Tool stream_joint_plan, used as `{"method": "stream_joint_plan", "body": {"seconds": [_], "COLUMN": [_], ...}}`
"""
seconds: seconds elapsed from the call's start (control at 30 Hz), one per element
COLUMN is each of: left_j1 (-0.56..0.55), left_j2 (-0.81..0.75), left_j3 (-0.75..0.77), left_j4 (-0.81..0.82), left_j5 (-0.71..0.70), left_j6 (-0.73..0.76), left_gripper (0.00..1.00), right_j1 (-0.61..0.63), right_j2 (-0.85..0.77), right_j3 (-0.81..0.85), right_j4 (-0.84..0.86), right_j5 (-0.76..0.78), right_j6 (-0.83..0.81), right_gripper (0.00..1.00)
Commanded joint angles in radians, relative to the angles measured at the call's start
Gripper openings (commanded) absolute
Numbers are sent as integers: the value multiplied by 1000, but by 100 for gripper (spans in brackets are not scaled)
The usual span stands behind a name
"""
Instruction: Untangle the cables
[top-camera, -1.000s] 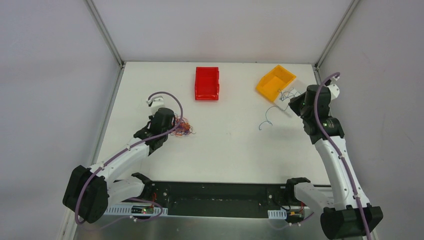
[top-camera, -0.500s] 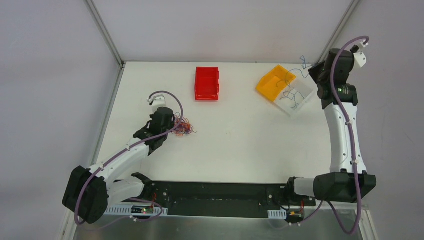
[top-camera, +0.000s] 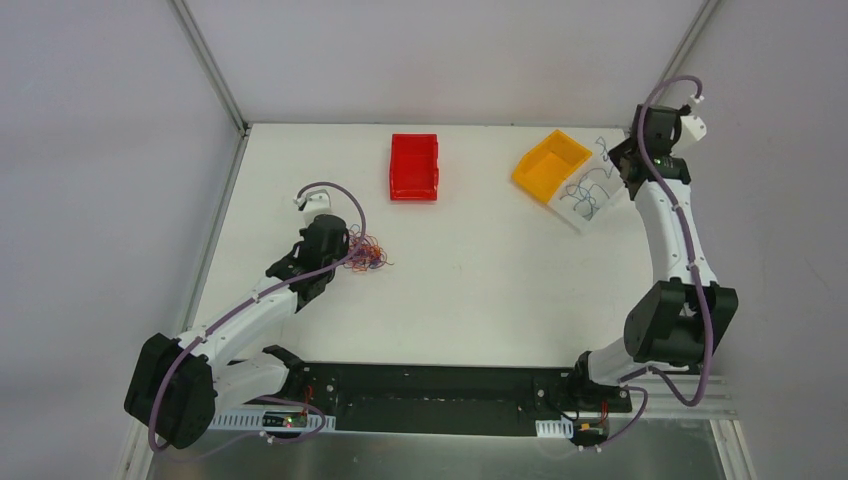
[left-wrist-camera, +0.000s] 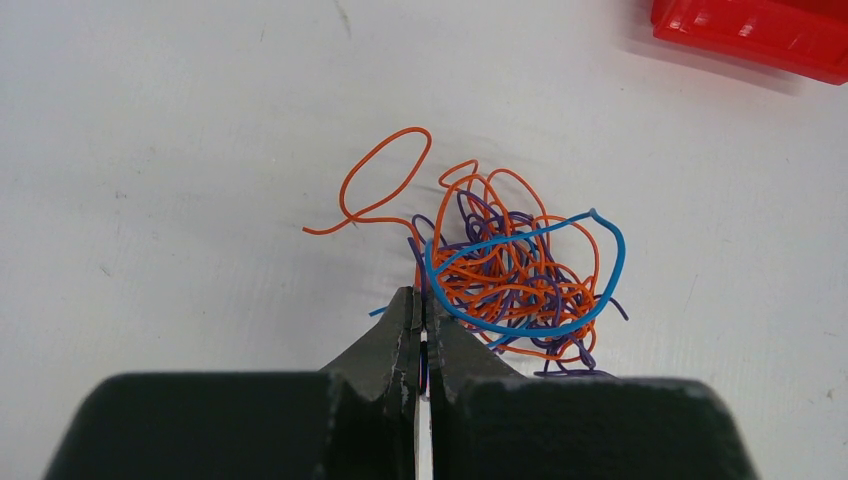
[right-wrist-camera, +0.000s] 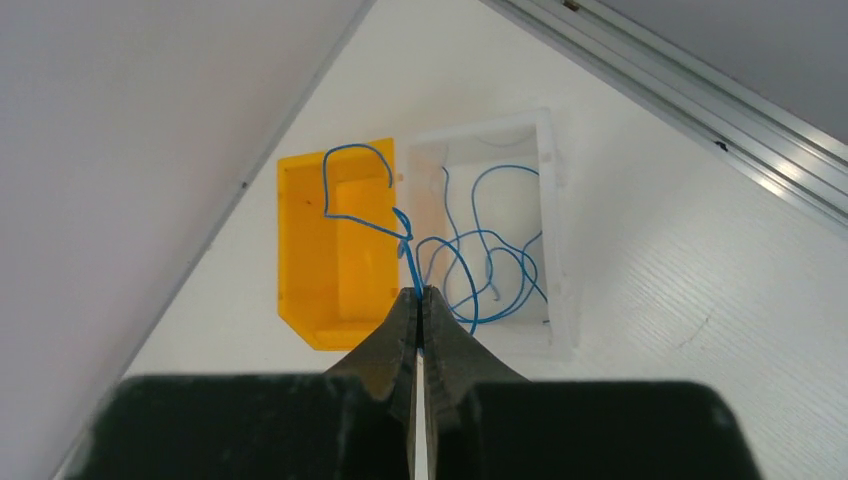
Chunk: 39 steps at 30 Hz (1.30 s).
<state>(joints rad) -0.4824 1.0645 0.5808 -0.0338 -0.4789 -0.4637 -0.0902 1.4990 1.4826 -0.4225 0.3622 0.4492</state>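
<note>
- The white tabletop (top-camera: 470, 290) carries three bins at its far side and a wire heap to the left.
- The right arm (top-camera: 675, 240) reaches to the far right corner; the left arm (top-camera: 250, 310) stretches to the left middle.
- The red bin (top-camera: 414, 166) stands far centre, well apart from the others.
- The yellow bin (right-wrist-camera: 335, 260) and white bin (right-wrist-camera: 560, 230) sit side by side, touching, far right.
- The tangle of cables (left-wrist-camera: 510, 275), orange, purple and blue, lies on the tabletop near the left arm.
- Several blue cables (right-wrist-camera: 480, 260) lie coiled in the white bin.
- The left hand (left-wrist-camera: 422, 305) is pinched tight on strands at the tangle's near edge.
- The right hand (right-wrist-camera: 420, 300) is clamped on one blue cable (right-wrist-camera: 355, 185), held above the two bins, its loop showing against the yellow one.
</note>
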Motion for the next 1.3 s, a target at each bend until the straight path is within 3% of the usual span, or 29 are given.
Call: {"method": "stream_joint_plan", "body": {"seconds": [0.0,0.13,0.43,0.47,0.57,0.63,0.67,0.9,1.13,1.27], "left_j1": [5,5,5,5,5,5,5,5,5,5], "left_j2": [-11,-12,-13,-14,-16,-17,-17,-16,17,54], "left_j3": [2,2,2,1,1,-1,-3,-35,-62,-61], "left_j4": [30,29,29,29,29,53,66,185,380,458], "left_j5": [0,6,28,29,41,73,100,361,745,908], "left_j6": [9,11,22,23,27,37,46,109,137,121], "left_gripper": [1,1,1,1,1,3,3,7,8,8], "right_j1": [-2,-5,-18,-19,-16,-7,6,160,324,440], "right_j2": [60,149,390,386,321,261,236,58,-157,-210], "right_j3": [-85,-112,77,82,49,17,18,-75,-396,-584], "right_j4": [61,58,-104,-111,-77,-52,-62,-102,172,347], "right_j5": [14,6,-63,-74,-105,-135,-129,-75,-531,-637], "right_j6": [20,51,69,63,36,3,-14,-92,-168,-185], "right_gripper": [0,0,2,8,47,63,65,77,76,72]}}
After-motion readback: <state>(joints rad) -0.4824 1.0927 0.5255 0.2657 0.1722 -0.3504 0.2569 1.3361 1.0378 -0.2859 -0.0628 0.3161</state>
